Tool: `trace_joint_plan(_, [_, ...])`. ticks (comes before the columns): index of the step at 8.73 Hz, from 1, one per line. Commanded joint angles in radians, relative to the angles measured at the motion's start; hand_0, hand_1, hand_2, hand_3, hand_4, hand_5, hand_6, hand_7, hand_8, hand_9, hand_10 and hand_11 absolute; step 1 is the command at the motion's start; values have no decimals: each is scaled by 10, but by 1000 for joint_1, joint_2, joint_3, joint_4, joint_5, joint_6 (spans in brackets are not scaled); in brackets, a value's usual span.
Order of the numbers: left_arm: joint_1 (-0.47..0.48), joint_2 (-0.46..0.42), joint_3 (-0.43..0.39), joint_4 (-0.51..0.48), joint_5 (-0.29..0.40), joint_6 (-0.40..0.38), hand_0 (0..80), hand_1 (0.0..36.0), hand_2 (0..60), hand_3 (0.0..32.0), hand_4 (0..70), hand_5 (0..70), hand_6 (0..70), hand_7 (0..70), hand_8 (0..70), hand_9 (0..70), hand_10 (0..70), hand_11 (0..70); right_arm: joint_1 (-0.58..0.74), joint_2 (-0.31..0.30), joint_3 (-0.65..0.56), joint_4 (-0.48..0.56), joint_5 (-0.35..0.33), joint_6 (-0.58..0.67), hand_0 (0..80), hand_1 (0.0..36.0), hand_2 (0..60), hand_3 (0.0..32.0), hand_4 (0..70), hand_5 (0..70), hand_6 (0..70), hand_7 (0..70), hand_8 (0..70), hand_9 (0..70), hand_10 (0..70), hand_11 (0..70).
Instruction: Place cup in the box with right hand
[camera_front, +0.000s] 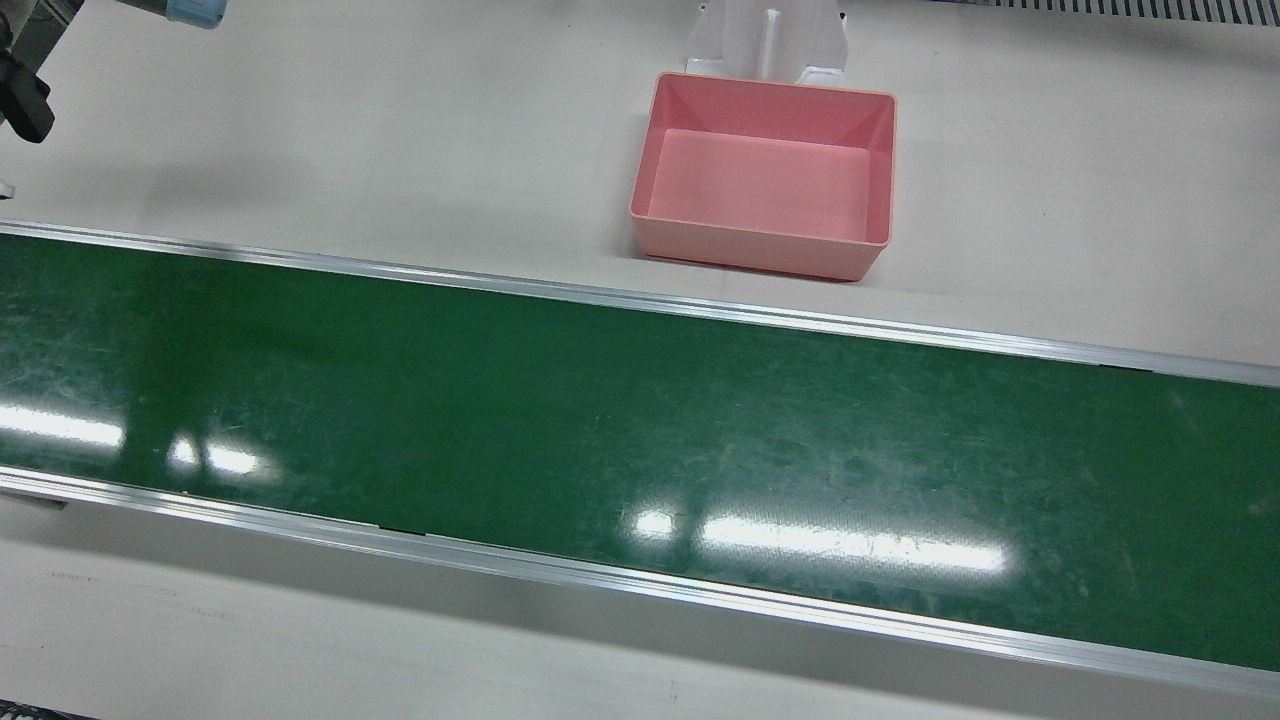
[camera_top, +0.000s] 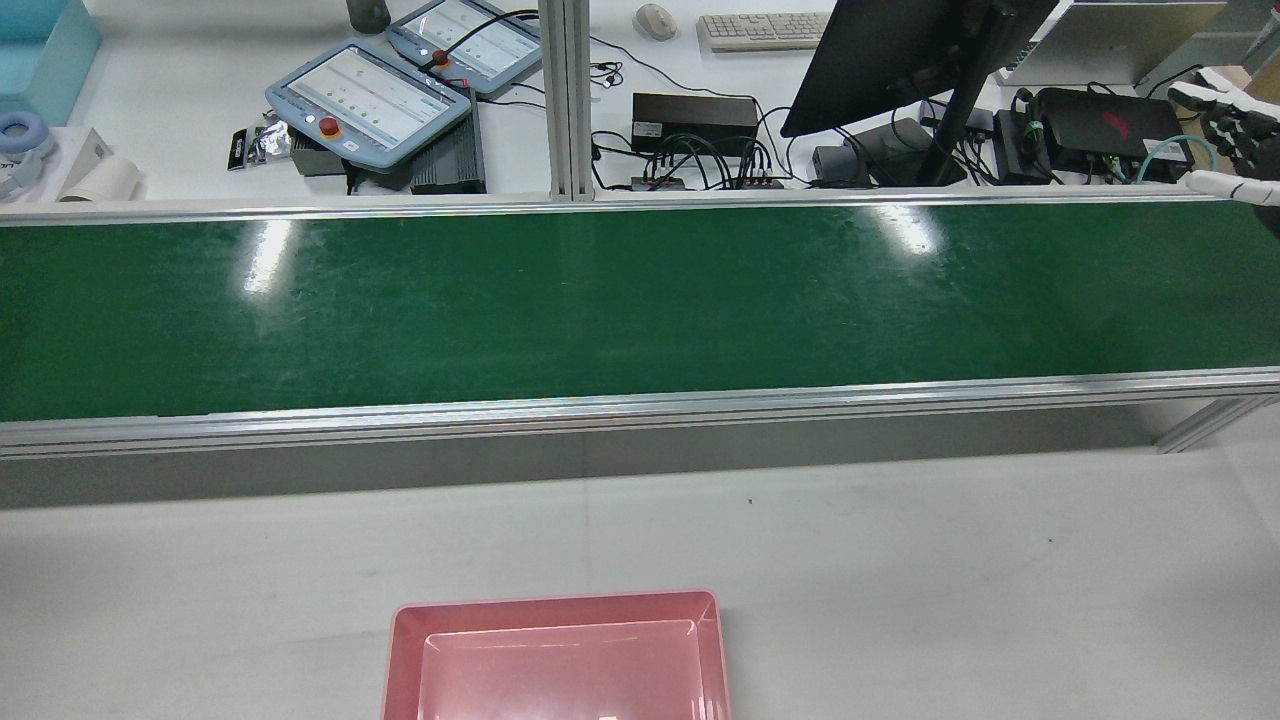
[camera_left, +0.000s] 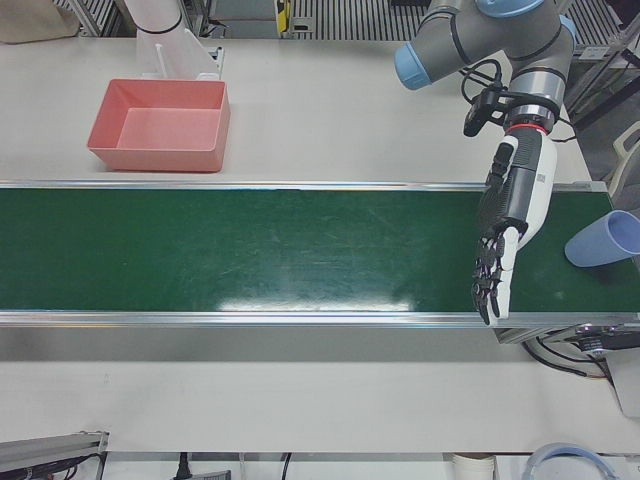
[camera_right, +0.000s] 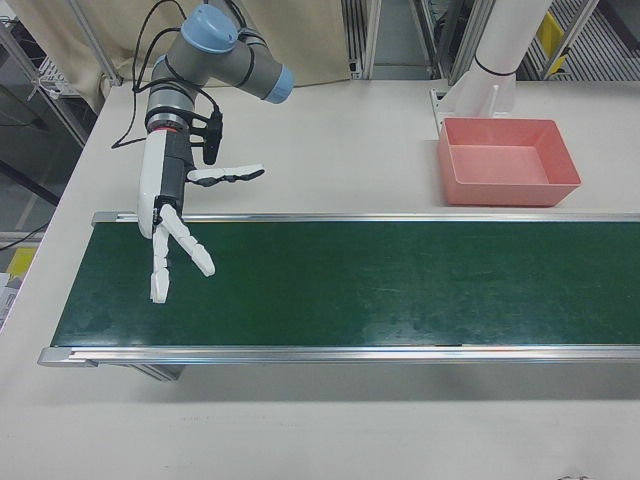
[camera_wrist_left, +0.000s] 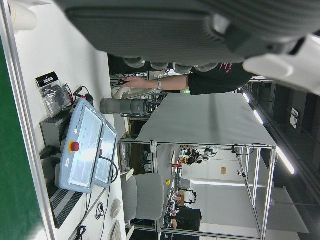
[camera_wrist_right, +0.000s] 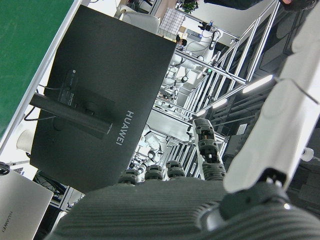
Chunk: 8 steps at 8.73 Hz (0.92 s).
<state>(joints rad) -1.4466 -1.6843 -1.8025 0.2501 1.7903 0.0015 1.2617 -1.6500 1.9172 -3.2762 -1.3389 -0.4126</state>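
Note:
A light blue cup (camera_left: 606, 240) stands upright at the end of the green belt (camera_left: 250, 250) before the left arm, seen only in the left-front view. My left hand (camera_left: 508, 225) hangs open over the belt just beside the cup, fingers pointing nearly level, not touching it. At the opposite end of the belt my right hand (camera_right: 170, 225) is open with fingers spread, holding nothing; the rear view shows only the right hand's edge (camera_top: 1235, 130). The pink box (camera_front: 750, 250) (camera_right: 510, 192) (camera_left: 155, 158) (camera_top: 555, 603) stands empty on the white table behind the belt.
A white pedestal (camera_front: 765, 40) rises right behind the box. Beyond the belt's far rail are a black monitor (camera_top: 900, 50), two teach pendants (camera_top: 370, 95), a keyboard (camera_top: 765, 30) and cables. Aluminium rails (camera_front: 640, 300) edge the belt.

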Motion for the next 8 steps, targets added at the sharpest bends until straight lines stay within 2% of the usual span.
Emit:
trace_joint_plan(1, [2,0,0,0,0,0,0,0,0,0,0,0,0,0,0,0,0,0,1,-1,-1,1,-6,0,464,113,73,0,39,45,30,79,22,55,19,45])
trace_joint_plan(2, [0,0,0,0,1,0,0,0,0,0,0,0,0,0,0,0,0,0,1,-1,-1,0,-6,0,471,104,37,0,44,46,30,79,21,54,19,45])
trace_joint_plan(3, [0,0,0,0,1,0,0,0,0,0,0,0,0,0,0,0,0,0,1,-1,-3,1,-6,0,464,113,77,0,38,45,30,80,21,55,20,45])
trace_joint_plan(4, [0,0,0,0,0,0,0,0,0,0,0,0,0,0,0,0,0,0,1,-1,-6,1,-6,0,466,114,72,0,37,46,30,79,21,54,20,46])
trace_joint_plan(5, [0,0,0,0,0,0,0,0,0,0,0,0,0,0,0,0,0,0,-2,-1,-7,1,-6,0,475,105,34,0,40,46,30,79,22,55,20,46])
trace_joint_plan(7, [0,0,0,0,0,0,0,0,0,0,0,0,0,0,0,0,0,0,-2,-1,-9,6,-6,0,465,91,34,0,39,42,28,69,21,54,22,47])
trace_joint_plan(8, [0,0,0,0,0,0,0,0,0,0,0,0,0,0,0,0,0,0,-2,-1,-10,22,-8,-2,467,95,34,0,45,43,29,77,21,55,22,47])
